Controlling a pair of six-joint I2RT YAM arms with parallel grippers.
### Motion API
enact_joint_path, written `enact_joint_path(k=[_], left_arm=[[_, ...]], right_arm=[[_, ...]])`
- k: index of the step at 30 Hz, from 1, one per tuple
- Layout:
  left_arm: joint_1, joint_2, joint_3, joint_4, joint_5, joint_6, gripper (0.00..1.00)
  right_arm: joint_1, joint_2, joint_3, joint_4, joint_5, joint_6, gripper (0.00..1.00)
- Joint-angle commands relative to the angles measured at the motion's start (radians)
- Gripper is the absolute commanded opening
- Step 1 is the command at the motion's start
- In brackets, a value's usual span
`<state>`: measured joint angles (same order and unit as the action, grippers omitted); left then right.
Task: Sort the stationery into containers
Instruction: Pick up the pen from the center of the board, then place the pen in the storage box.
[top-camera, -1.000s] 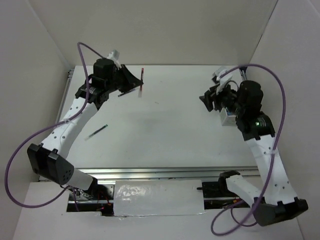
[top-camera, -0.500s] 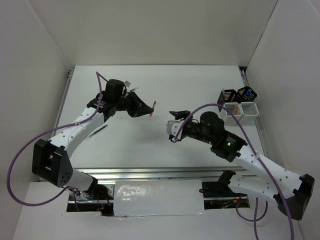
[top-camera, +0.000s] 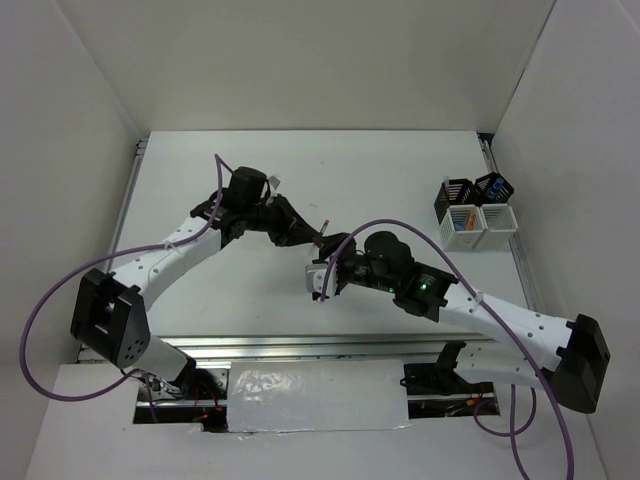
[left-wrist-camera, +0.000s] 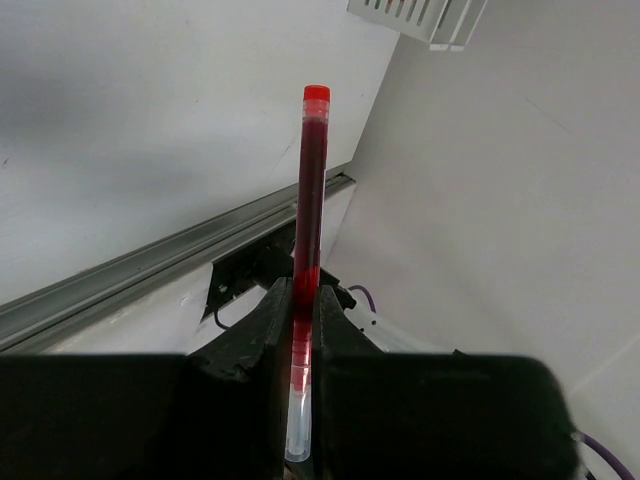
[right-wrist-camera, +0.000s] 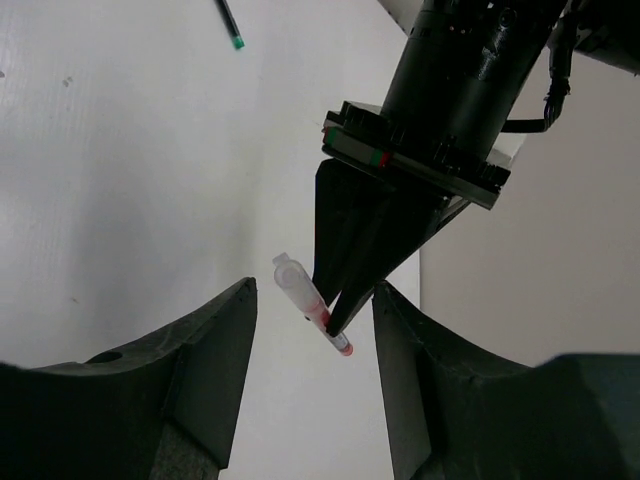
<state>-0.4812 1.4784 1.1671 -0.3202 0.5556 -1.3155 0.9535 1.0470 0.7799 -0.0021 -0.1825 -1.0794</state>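
Note:
A red pen with a clear back end is clamped in my left gripper and sticks out past the fingertips. Seen from above, that left gripper hangs over the middle of the table, and the pen's tip points mostly toward the back. My right gripper faces it from the right, open. In the right wrist view the pen lies in the gap of my right gripper, touching neither finger. The containers, black and white bins, stand at the far right.
A dark pen with a green tip lies on the table to the left of my left gripper. A white slatted bin shows at the top of the left wrist view. A metal rail runs along the table's near edge.
The left arm carried the red pen from the back left to the middle. The right arm swung from the bins to face it, its fingers now on either side of the pen.

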Motion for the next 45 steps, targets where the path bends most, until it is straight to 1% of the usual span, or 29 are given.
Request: enact_joint_path(k=[1,3,7,12,15,16,17,18,19,20,22,23,26,28,29,30,31,32,33,34,35,36,37,38,39,42,43,44,45], left_arm=[[-0.016,0.016,0.045,0.027,0.033,-0.022,0.0],[-0.02,0.02,0.046,0.029,0.032,-0.021,0.0],[-0.023,0.029,0.054,0.023,0.023,-0.013,0.0],[-0.027,0.042,0.049,0.032,0.03,-0.024,0.0],[-0.028,0.048,0.06,0.024,0.032,-0.015,0.01],[-0.027,0.048,0.066,0.023,0.032,-0.011,0.02],[-0.025,0.049,0.069,0.021,0.029,-0.007,0.03],[-0.023,0.049,0.071,0.023,0.032,-0.005,0.09],[-0.017,0.048,0.069,0.026,0.032,-0.002,0.16],[-0.013,0.045,0.063,0.03,0.033,-0.001,0.41],[-0.002,0.04,0.057,0.033,0.032,0.009,0.81],[0.004,0.039,0.052,0.032,0.03,0.019,0.99],[0.032,0.025,0.065,0.009,0.003,0.059,0.99],[0.073,0.022,0.088,0.003,-0.011,0.093,0.99],[0.094,0.02,0.097,0.009,-0.01,0.104,0.99],[0.116,0.023,0.108,0.013,-0.013,0.133,0.99],[0.165,0.025,0.132,0.021,-0.017,0.15,0.99],[0.191,0.022,0.138,0.032,-0.023,0.192,0.99],[0.229,0.016,0.138,0.042,-0.039,0.214,0.99],[0.243,0.001,0.131,0.07,-0.043,0.229,0.99],[0.254,-0.01,0.115,0.091,-0.045,0.254,0.99],[0.265,-0.019,0.07,0.118,-0.036,0.263,0.99],[0.266,-0.036,0.048,0.162,-0.033,0.274,0.99],[0.268,-0.04,0.025,0.187,-0.029,0.289,0.99],[0.266,-0.041,-0.016,0.205,-0.023,0.295,0.99],[0.257,-0.04,-0.081,0.303,-0.02,0.34,0.99],[0.253,-0.05,-0.09,0.309,-0.035,0.384,0.99],[0.239,-0.055,-0.101,0.373,-0.04,0.404,0.99],[0.233,-0.058,-0.101,0.382,-0.04,0.423,0.99]], right_arm=[[0.013,0.01,0.05,0.042,-0.001,-0.017,0.56],[0.013,0.018,0.056,0.018,-0.012,-0.033,0.53],[0.014,0.053,0.093,-0.059,-0.011,-0.05,0.41],[0.011,0.087,0.122,-0.107,-0.008,-0.06,0.37],[0.008,0.096,0.128,-0.119,0.009,-0.07,0.27],[0.008,0.102,0.131,-0.136,0.012,-0.068,0.2],[0.005,0.1,0.137,-0.144,0.014,-0.067,0.16],[0.004,0.1,0.142,-0.148,0.015,-0.065,0.13],[-0.001,0.096,0.144,-0.147,0.021,-0.06,0.05],[-0.001,0.091,0.14,-0.141,0.026,-0.059,0.0],[-0.002,0.071,0.136,-0.116,0.034,-0.05,0.0],[-0.009,0.065,0.137,-0.11,0.037,-0.042,0.0],[-0.025,0.044,0.153,-0.096,0.057,0.018,0.0],[-0.073,0.027,0.163,-0.079,0.067,0.076,0.0],[-0.096,0.022,0.176,-0.072,0.072,0.157,0.0],[-0.151,0.013,0.183,-0.047,0.078,0.205,0.0],[-0.188,0.01,0.196,-0.035,0.096,0.257,0.0],[-0.224,0.007,0.205,-0.018,0.112,0.385,0.0],[-0.319,0.013,0.216,0.028,0.136,0.463,0.0],[-0.37,0.022,0.243,0.04,0.211,0.545,0.0],[-0.422,0.033,0.26,0.047,0.237,0.685,0.0],[-0.544,0.066,0.31,0.031,0.253,0.743,0.0],[-0.605,0.085,0.335,0.021,0.264,0.795,0.0],[-0.66,0.126,0.358,0.011,0.281,0.893,0.0],[-0.767,0.145,0.402,0.01,0.285,0.932,0.0],[-0.883,0.223,0.467,0.027,0.31,1.041,0.0],[-0.939,0.241,0.481,0.03,0.32,1.056,0.0],[-0.946,0.28,0.504,0.042,0.339,1.078,0.0],[-0.993,0.295,0.515,0.045,0.347,1.078,0.0]])
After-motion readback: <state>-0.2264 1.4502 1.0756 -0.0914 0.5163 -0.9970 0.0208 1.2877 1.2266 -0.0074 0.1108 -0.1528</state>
